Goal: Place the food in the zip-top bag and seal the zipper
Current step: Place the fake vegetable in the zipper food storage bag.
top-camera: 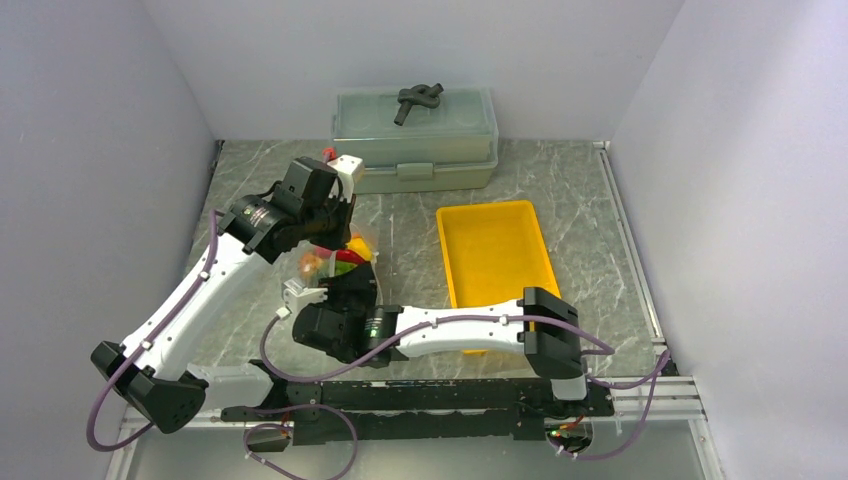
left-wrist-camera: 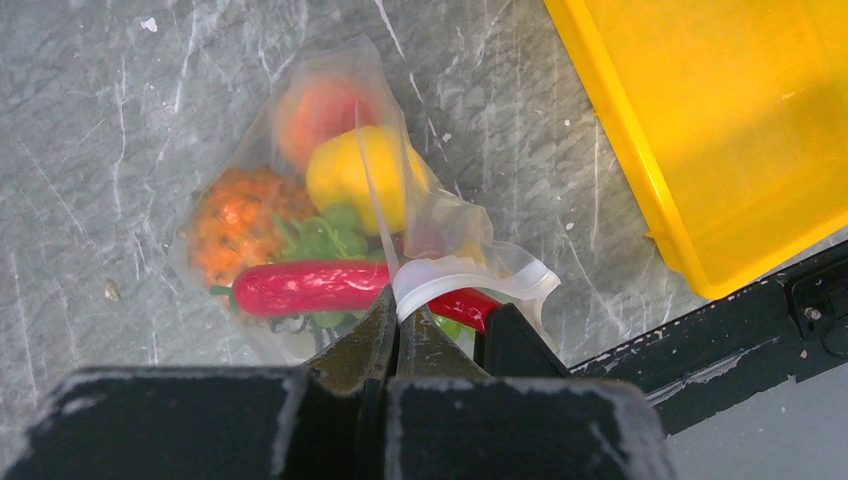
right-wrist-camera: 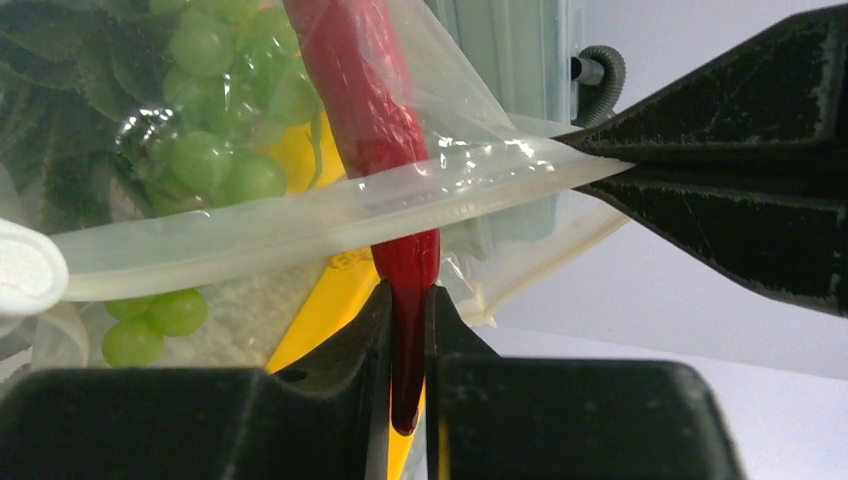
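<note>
The bag [left-wrist-camera: 440,215] hangs from the left gripper over the marble table [left-wrist-camera: 100,120], left of the yellow tray [left-wrist-camera: 720,130] and on the near side of the grey-green box [top-camera: 415,150] at the far wall. Both arms meet over it. The left gripper [left-wrist-camera: 398,300] is pinched tight on the zipper [right-wrist-camera: 250,230], its two dark fingers pressed together with the whitish strip squeezed between them. From there the strip runs across the bag's mouth, which faces the near side. The mouth is not sealed. Through the clear plastic I can see the peach [left-wrist-camera: 320,110] deepest in, the lemon [left-wrist-camera: 360,175] just beside it, and the orange pineapple [left-wrist-camera: 240,220] to their left with its green crown toward the mouth. The green grapes [right-wrist-camera: 215,150] are packed up near the zipper. The chili [left-wrist-camera: 300,287] lies across the lot, and its pointed end passes the strip and pokes out of the opening. The right gripper [right-wrist-camera: 407,300], reaching in from the tray side, has that red tip between its fingers. They stand narrowly apart with the chili filling the gap and touching both. I cannot tell whether a layer of plastic sits between the fingers and the tip. The two grippers sit just beside each other at the mouth, the right one a little nearer than the left. The tray holds nothing that I can see from the wrist view.
</note>
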`<state>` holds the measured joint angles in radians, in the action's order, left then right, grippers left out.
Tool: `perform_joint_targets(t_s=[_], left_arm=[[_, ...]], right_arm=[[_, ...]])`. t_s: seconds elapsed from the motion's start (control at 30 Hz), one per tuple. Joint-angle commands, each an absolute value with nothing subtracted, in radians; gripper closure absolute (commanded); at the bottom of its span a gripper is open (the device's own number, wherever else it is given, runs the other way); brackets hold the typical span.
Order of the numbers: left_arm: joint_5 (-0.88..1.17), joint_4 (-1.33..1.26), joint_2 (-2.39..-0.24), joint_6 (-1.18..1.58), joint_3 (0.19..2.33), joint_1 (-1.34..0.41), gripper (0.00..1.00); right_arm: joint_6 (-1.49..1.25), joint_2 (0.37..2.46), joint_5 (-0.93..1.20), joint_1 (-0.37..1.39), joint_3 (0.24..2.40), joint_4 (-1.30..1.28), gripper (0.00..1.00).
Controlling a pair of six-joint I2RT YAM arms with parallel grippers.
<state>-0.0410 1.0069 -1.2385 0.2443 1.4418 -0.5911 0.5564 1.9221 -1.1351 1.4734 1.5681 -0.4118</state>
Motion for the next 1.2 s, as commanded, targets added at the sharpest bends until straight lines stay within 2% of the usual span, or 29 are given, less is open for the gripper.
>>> perform_joint_targets(t_s=[0.0, 0.1, 0.23, 0.47, 0.87, 1.17], left_arm=[[-0.009, 0.944, -1.206, 0.226, 1.443, -0.588, 1.0], [-0.009, 0.94, -1.207, 0.225, 1.44, -0.587, 1.0], [-0.009, 0.938, -1.21, 0.225, 1.436, -0.586, 1.0], [-0.009, 0.934, -1.218, 0.224, 1.43, -0.585, 1.0], [-0.009, 0.928, -1.218, 0.229, 1.423, -0.569, 1.0], [0.009, 0.909, -1.209, 0.214, 1.408, -0.568, 1.0]], right_arm=[[0.547, 1.925, -1.114, 1.464, 1.611, -0.334, 0.78], [0.544, 1.918, -1.114, 1.462, 1.603, -0.316, 0.6], [0.537, 1.895, -1.109, 1.462, 1.577, -0.292, 0.48], [0.466, 1.825, -1.091, 1.462, 1.543, -0.316, 0.42], [0.252, 1.54, -0.887, 1.463, 1.399, -0.298, 0.4], [0.112, 1.379, -0.896, 1.437, 1.31, -0.332, 0.38]])
